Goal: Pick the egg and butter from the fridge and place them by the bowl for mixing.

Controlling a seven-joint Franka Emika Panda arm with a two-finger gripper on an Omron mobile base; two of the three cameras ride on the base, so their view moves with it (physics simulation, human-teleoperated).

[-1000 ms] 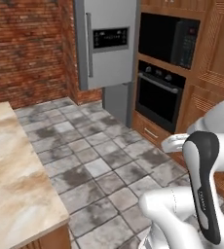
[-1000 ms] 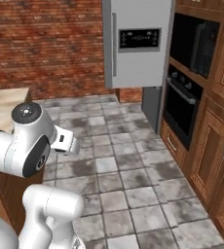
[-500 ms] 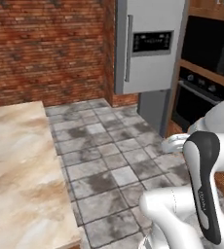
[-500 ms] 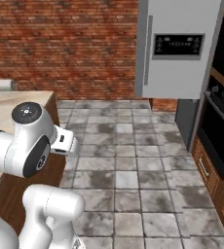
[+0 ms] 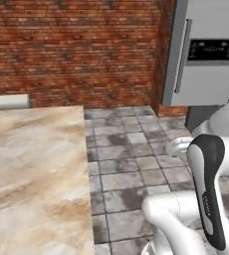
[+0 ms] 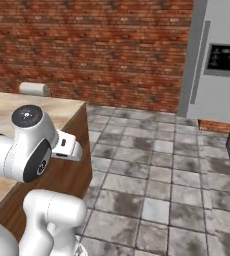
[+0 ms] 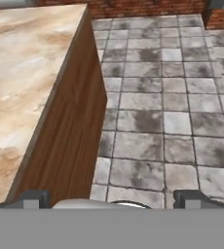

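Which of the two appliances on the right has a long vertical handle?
The pale grey fridge, door open, with a dark display panel. The dark appliance beside it shows none.

The fridge (image 5: pixel 206 55) is a tall grey cabinet standing upright at the far right of the room, just beside the end of the red brick wall, its foot on the tiled floor. Its door is open; a long vertical grey handle runs down the door's left side, and a dark control panel with pale markings sits high on the front (image 6: pixel 222 60).
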